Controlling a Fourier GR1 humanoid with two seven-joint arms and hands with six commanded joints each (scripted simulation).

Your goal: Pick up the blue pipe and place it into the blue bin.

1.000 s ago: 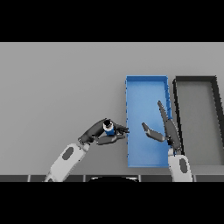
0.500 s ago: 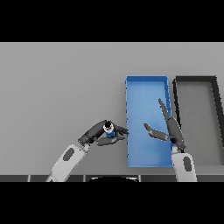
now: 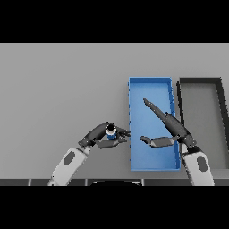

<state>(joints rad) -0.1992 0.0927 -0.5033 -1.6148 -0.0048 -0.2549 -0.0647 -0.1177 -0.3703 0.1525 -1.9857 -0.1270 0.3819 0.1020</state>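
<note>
The blue pipe (image 3: 111,131) is a short blue cylinder with a dark end, held in my left hand (image 3: 99,136), whose fingers and thumb curl round it. It sits just left of the blue bin (image 3: 150,84), close to the bin's left wall. My right hand (image 3: 172,127) hovers over the bin's near right part, fingers stretched straight toward the far left and thumb pointing left, holding nothing.
A black bin (image 3: 200,82) stands right beside the blue bin, on its right. The grey table (image 3: 62,89) stretches to the left and far side.
My left hand with the pipe has stayed in place just left of the blue bin. My right hand has drifted a little right and turned its fingers to the left.
</note>
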